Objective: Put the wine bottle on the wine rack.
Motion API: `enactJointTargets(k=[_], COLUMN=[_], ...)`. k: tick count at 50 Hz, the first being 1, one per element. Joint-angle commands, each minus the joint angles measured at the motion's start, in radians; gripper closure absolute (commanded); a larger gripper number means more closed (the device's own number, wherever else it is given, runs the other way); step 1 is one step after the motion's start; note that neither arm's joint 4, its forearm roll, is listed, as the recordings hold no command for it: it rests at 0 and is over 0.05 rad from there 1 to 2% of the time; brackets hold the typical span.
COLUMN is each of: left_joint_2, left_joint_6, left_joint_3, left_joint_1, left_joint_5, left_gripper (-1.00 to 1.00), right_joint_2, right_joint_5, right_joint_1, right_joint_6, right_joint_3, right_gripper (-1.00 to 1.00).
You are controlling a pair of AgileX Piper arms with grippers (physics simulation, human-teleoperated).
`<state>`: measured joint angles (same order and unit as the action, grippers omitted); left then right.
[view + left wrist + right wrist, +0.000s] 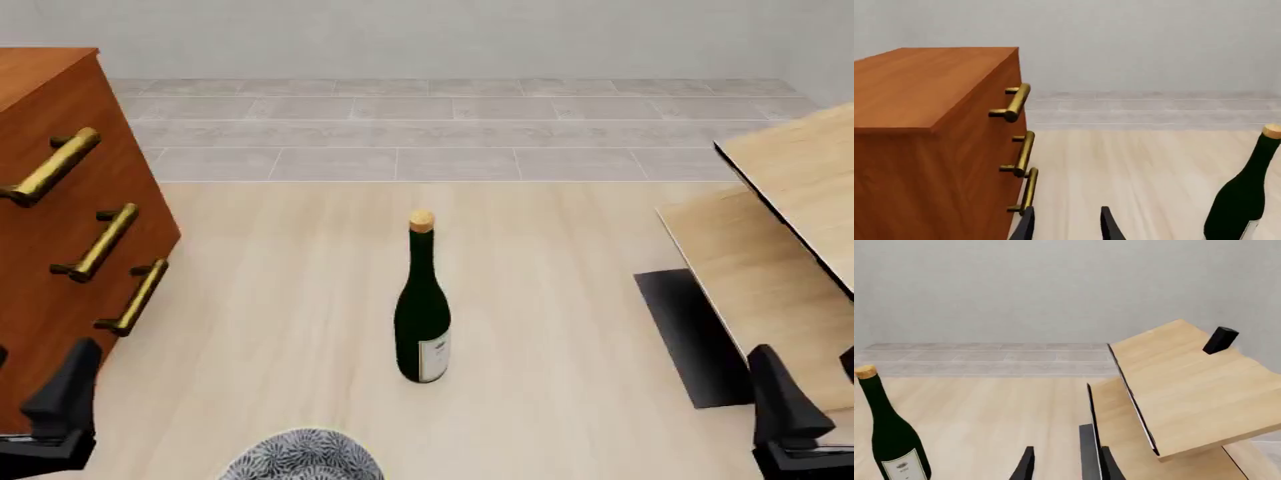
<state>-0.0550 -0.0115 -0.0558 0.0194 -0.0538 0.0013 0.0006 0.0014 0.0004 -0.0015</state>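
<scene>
While both grippers' fingers are hanging apart, holding nothing, the bottle (pixel 423 315) is standing upright on the counter (pixel 561 330), left of the rack (pixel 767 270).

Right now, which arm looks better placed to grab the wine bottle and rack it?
Probably the right. The wine bottle stands upright mid-table, about equally far from both arms, but the wine rack sits beside the right claw, while the left claw is by the cabinet.
</scene>
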Motion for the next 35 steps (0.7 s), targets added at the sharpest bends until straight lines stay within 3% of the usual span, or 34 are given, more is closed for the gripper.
enactJointTargets(k=[1, 14, 21, 24, 26, 31, 34, 35], left_joint_2=[0.053, 0.053, 0.053, 0.054, 0.054, 0.054, 0.054, 0.055], left_joint_6=[0.002, -0.040, -0.052, -0.055, -0.061, -0.067, -0.074, -0.094], left_joint_3=[0.048, 0.023, 0.027, 0.028, 0.028, 0.026, 0.027, 0.009], left_joint_1=[-0.012, -0.036, -0.049, -0.052, -0.057, -0.061, -0.066, -0.073], left_joint_5=[0.048, 0.043, 0.048, 0.050, 0.053, 0.052, 0.056, 0.049], left_gripper=[-1.00, -1.00, -1.00, -1.00, -1.00, -1.00, -1.00, -1.00], right_joint_2=[0.004, 0.000, -0.001, 0.000, 0.003, 0.022, 0.059, 0.300], right_joint_5=[0.003, 0.027, 0.096, 0.106, 0.129, 0.128, 0.104, -0.071], right_joint_1=[0.009, 0.060, 0.180, 0.188, 0.249, 0.310, 0.340, 0.466], right_joint_6=[-0.001, -0.011, -0.045, -0.044, -0.062, -0.077, -0.084, -0.135], right_joint_3=[-0.003, -0.043, -0.113, -0.120, -0.133, -0.140, -0.148, -0.190], right_gripper=[-1.00, -1.00, -1.00, -1.00, -1.00, -1.00, -1.00, -1.00])
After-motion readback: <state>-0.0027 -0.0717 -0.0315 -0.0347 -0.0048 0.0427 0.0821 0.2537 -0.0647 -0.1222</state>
